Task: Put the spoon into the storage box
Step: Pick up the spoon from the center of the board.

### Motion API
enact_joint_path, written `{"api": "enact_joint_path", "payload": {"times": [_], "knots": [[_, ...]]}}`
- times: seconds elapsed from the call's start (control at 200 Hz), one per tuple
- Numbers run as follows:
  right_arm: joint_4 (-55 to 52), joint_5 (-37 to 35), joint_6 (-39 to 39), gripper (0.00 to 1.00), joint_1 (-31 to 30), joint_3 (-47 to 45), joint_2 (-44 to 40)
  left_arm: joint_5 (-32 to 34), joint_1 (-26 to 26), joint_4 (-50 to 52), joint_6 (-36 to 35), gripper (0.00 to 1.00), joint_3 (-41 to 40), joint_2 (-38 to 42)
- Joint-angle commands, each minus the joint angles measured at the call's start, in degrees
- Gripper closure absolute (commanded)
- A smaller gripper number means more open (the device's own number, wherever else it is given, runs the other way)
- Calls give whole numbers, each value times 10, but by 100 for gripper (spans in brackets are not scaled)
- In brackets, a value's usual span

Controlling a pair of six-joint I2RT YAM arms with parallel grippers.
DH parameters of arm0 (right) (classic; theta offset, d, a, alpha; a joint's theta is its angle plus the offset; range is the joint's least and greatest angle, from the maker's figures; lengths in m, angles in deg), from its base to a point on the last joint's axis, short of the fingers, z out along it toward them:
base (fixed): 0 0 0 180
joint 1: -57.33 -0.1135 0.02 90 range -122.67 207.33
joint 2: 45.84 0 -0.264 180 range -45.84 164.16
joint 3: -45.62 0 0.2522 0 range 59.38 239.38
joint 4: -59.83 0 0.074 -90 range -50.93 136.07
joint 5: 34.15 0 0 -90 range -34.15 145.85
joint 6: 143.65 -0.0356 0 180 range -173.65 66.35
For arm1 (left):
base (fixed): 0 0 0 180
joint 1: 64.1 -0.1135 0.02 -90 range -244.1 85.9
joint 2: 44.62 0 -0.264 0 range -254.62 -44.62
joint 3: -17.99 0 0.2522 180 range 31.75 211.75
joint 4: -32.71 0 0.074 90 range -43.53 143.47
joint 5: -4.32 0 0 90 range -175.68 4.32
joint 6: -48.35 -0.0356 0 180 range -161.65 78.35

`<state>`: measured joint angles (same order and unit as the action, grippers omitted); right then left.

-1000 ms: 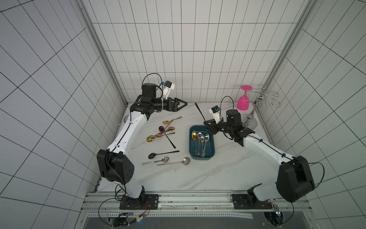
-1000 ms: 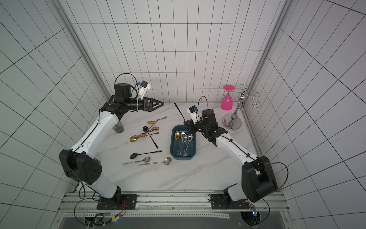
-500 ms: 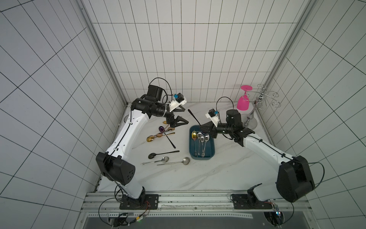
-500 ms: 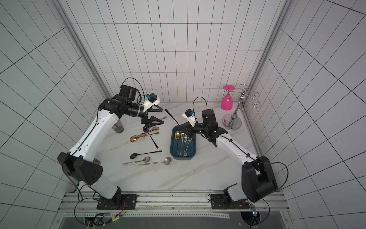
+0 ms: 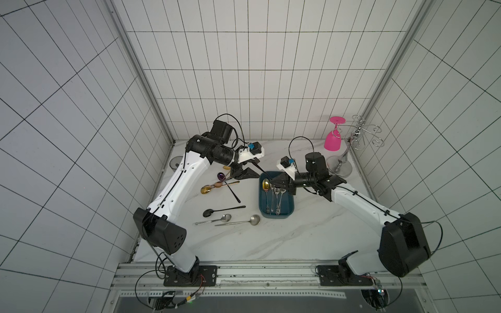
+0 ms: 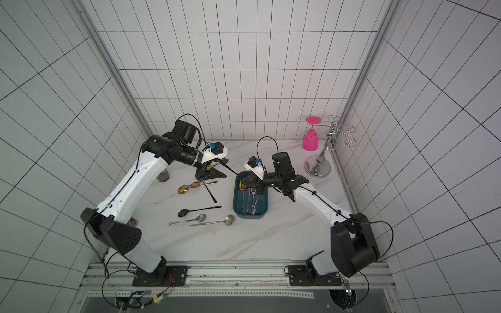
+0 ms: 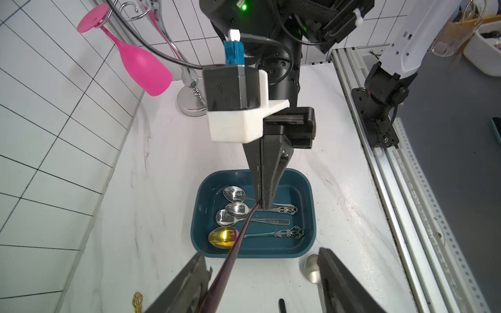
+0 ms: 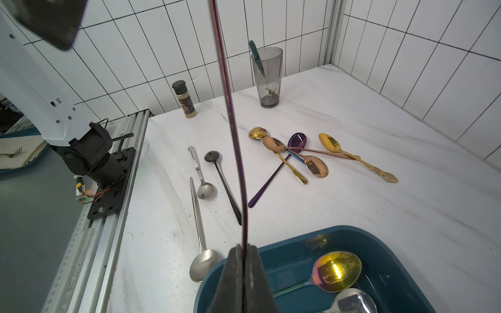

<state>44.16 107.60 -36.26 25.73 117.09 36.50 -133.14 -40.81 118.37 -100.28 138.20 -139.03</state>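
A long thin dark purple spoon slants in the air over the far end of the teal storage box. My right gripper is shut on its lower end, well above the box. The spoon's shaft rises between the spread fingers of my left gripper, close to one finger. That gripper is open. Its bowl does not show. Several spoons, one iridescent gold, lie in the box.
Loose spoons lie left of the box: a gold and purple cluster, a black one, two silver ones. A smoky cup and a spice jar stand at the left wall. A pink glass hangs on a rack at the back right.
My left arm has swung from the back wall down toward the box, and its fingers have narrowed around the spoon's upper end. The right gripper has tilted the spoon toward it.
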Motion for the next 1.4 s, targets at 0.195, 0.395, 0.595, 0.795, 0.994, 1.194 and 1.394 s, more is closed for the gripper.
{"api": "enact_joint_path", "payload": {"times": [0.195,0.395,0.595,0.795,0.994,1.194,1.394], "knots": [[-13,5,21,100,-4,11,-6,22,5,7,-23,50,11,-4],[-13,6,25,100,-5,8,-13,47,5,7,-32,50,9,-6],[-13,6,26,100,-5,8,-12,49,9,5,-34,65,10,-7],[-13,6,28,100,-5,6,-12,56,11,11,-43,92,8,-6],[-13,0,30,100,-6,4,-13,56,12,14,-46,100,7,-1],[-15,-29,19,65,-6,-7,-30,61,14,0,-50,100,-3,9],[-41,-109,-16,42,2,-51,-112,177,58,-114,-26,100,-68,31]]}}
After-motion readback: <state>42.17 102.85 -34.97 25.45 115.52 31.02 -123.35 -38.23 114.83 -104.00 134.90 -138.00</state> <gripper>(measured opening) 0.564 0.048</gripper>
